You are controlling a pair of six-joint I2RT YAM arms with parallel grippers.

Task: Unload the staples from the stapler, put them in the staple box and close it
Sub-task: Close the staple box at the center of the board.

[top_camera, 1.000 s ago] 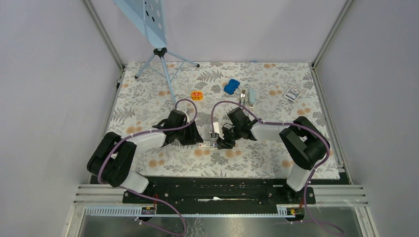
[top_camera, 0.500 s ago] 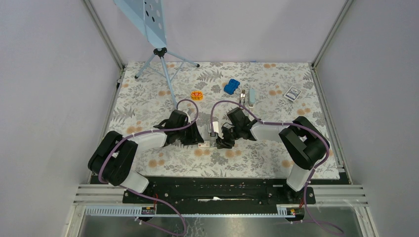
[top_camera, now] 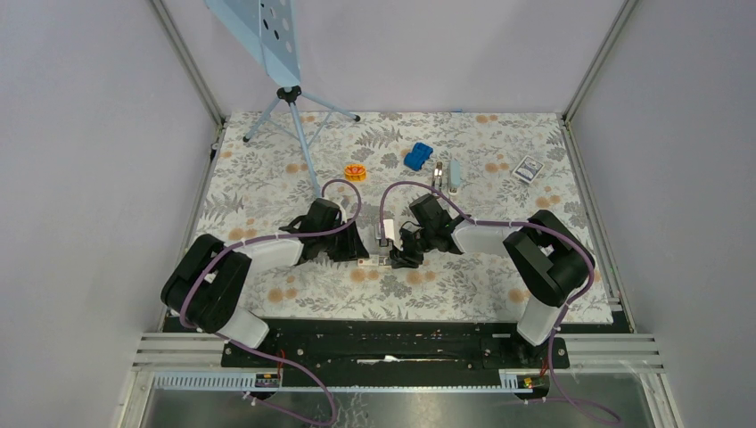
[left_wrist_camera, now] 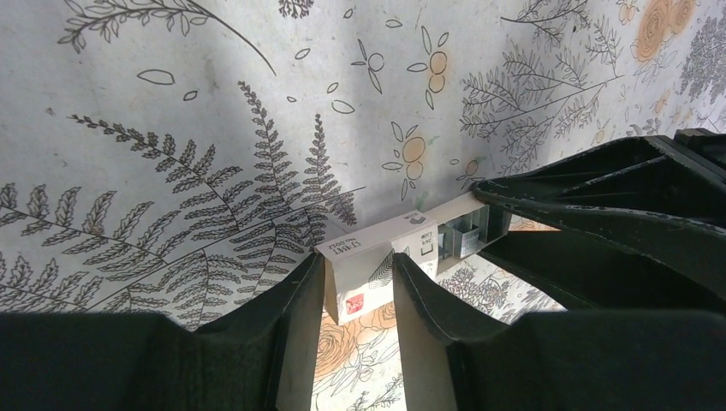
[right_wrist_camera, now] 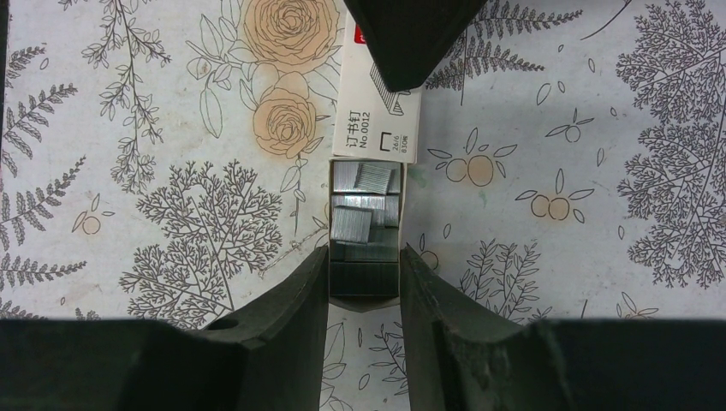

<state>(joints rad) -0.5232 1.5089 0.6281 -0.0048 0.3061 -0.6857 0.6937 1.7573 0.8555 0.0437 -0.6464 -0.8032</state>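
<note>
You: left claw [left_wrist_camera: 358, 272] clamps box sleeve [left_wrist_camera: 370, 247]; right claw [right_wrist_camera: 364, 257] grips drawer [right_wrist_camera: 365, 282], part out of sleeve. Opposed holds likely let drawer slide. Stapler [top_camera: 455, 176] lies well beyond box.

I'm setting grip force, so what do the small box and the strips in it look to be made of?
The box looks like thin white card, matt and printed, going by its folded edges and flat walls; it is probably easy to crush. The staples look like silvery metal, likely steel: ribbed strips that catch the light.
</note>
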